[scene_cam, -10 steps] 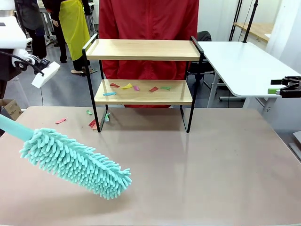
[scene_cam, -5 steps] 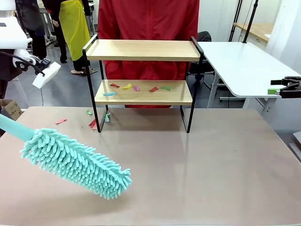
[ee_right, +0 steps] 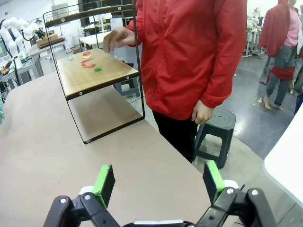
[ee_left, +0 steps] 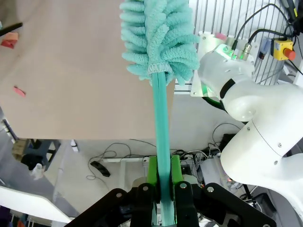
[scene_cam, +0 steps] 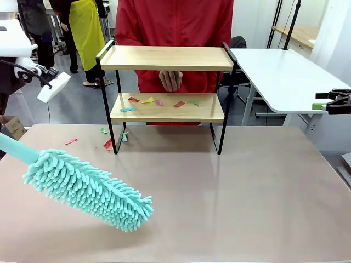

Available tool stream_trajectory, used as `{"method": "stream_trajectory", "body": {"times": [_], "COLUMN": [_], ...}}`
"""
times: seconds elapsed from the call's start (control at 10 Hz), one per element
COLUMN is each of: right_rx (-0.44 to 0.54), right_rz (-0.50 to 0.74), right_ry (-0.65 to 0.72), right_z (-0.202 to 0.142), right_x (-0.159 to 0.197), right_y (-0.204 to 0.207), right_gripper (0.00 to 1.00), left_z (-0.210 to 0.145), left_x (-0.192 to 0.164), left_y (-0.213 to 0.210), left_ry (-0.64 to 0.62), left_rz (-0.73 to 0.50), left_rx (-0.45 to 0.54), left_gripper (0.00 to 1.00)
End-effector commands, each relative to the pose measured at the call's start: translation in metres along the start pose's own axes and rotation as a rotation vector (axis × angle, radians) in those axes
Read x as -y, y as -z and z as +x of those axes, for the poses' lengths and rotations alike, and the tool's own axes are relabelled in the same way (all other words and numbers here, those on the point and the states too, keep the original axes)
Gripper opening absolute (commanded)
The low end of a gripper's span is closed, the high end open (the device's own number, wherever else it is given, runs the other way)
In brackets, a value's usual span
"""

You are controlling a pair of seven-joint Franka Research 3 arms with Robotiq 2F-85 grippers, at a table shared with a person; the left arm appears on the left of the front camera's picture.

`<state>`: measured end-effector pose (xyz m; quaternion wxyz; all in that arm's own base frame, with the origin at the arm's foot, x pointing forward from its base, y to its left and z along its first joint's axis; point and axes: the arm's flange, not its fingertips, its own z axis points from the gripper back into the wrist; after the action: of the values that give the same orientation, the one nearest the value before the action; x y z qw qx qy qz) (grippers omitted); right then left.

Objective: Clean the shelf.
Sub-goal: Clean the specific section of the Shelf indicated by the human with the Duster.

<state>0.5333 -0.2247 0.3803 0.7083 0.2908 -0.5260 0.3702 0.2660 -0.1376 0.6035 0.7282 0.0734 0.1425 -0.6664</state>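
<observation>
My left end effector (ee_left: pixel 164 174) is clamped tight on the teal handle of a fluffy duster (scene_cam: pixel 88 189), whose head is over the desk's (scene_cam: pixel 247 186) near left corner. The shelf (scene_cam: pixel 167 57) stands at the desk's far edge, with coloured paper scraps (scene_cam: pixel 156 102) on its lower board. A person's hand (scene_cam: pixel 171 80) hangs between the boards. My right end effector (ee_right: pixel 159 182) gapes wide, holding nothing.

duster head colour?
The duster head is turquoise; front view shows it best.
</observation>
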Motion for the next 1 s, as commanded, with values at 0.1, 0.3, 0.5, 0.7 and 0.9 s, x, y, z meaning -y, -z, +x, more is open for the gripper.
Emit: {"method": "stream_trajectory", "body": {"times": [0.1,0.3,0.5,0.7,0.9], "right_rx": [0.004,0.004,0.004,0.004,0.004], "right_rz": [0.002,0.002,0.002,0.002,0.002], "right_ry": [-0.003,-0.003,-0.003,-0.003,-0.003], "right_z": [0.0025,0.0025,0.0025,0.0025,0.0025], "right_x": [-0.0021,-0.0021,-0.0021,-0.0021,-0.0021], "right_y": [0.0007,0.0007,0.0007,0.0007,0.0007], "right_gripper": [1.0,1.0,1.0,1.0,1.0], "left_z": [-0.002,-0.002,-0.002,-0.002,-0.002], "left_x": [0.0021,0.0021,0.0021,0.0021,0.0021], "left_y": [-0.004,-0.004,-0.004,-0.004,-0.004], "left_ry": [0.004,0.004,0.004,0.004,0.004], "left_rz": [-0.009,-0.009,-0.009,-0.009,-0.009], "left_rx": [0.012,0.012,0.012,0.012,0.012], "left_gripper": [0.13,0.13,0.13,0.13,0.13]}}
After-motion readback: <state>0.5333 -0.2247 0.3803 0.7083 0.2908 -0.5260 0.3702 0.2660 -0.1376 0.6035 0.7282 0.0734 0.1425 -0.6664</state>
